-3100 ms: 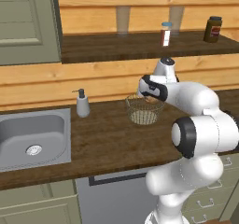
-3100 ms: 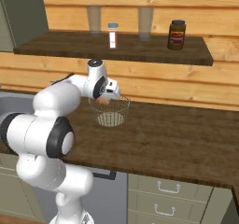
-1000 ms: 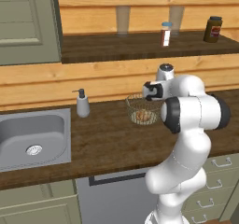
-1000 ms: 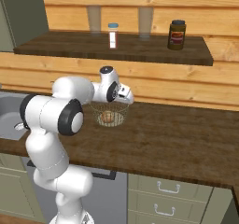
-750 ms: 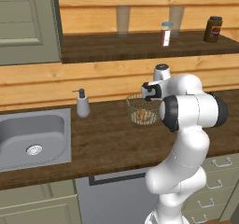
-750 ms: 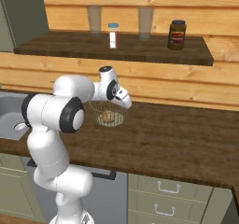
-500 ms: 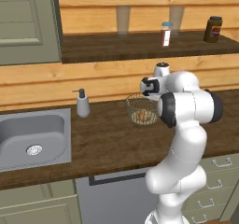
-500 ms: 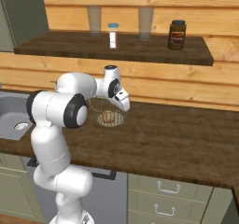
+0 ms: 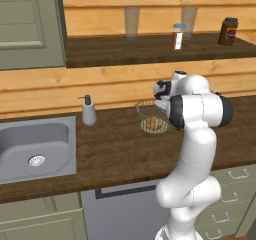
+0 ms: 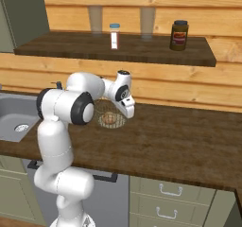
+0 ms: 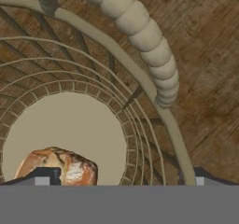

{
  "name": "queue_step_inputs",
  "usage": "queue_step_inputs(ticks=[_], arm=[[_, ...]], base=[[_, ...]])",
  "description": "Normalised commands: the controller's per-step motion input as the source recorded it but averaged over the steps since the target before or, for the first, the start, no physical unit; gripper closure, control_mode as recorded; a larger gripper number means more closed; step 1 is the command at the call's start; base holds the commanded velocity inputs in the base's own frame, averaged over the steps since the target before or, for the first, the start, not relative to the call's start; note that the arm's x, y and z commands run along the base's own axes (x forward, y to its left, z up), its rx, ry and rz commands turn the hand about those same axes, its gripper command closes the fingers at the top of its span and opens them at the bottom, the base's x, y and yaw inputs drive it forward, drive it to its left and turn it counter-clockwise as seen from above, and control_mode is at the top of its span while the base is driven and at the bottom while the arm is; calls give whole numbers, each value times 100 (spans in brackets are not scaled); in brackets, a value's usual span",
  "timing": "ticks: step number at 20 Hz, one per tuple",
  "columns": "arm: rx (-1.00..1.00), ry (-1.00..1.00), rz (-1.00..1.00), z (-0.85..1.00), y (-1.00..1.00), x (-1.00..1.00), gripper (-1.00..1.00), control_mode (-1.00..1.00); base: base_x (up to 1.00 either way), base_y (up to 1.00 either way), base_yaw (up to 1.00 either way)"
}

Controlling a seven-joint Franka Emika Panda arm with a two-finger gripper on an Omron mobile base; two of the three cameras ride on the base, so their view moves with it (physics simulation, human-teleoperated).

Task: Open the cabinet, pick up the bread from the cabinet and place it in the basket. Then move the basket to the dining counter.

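The wire-mesh basket point(image 9: 144, 107) stands on the dark wood worktop, and the tan-brown bread point(image 9: 154, 125) lies inside it on its round base. From the right, the bread point(image 10: 109, 118) shows through the basket's mesh point(image 10: 101, 110). My gripper point(image 10: 126, 112) hangs over the basket's right rim, pointing down. In the hand view the gripper point(image 11: 122, 177) is open: one fingertip point(image 11: 45, 176) is inside beside the bread point(image 11: 60, 164), the other point(image 11: 200, 177) just outside the rim point(image 11: 172, 125). The cabinet's grey-green panelled door point(image 9: 25, 24) is at the upper left. The dining counter is out of view.
A steel sink point(image 9: 30, 146) is set in the worktop at the left, with a soap dispenser point(image 9: 88, 111) beside it. On the wall shelf point(image 9: 150, 49) stand a red-labelled shaker point(image 9: 177, 36), a dark jar point(image 9: 228, 31) and two glasses. Drawers point(image 10: 165, 193) lie below.
The arm has swung its elbow up and drawn in closer over the basket. The hand has shifted only slightly at the rim. The basket has stayed where it was, but the bread has gone from the gripper down to the basket's base.
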Motion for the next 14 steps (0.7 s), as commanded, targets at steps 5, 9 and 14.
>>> queue_step_inputs(ticks=[5, 9, 14], arm=[[0, -3, 0, -55, 16, 0, -100, -100], [0, -2, 0, -25, 29, 0, -100, -100], [0, 0, 0, -18, 37, 0, 100, -100]], base=[[0, 0, 0], [0, 0, 0], [0, 0, 0]])
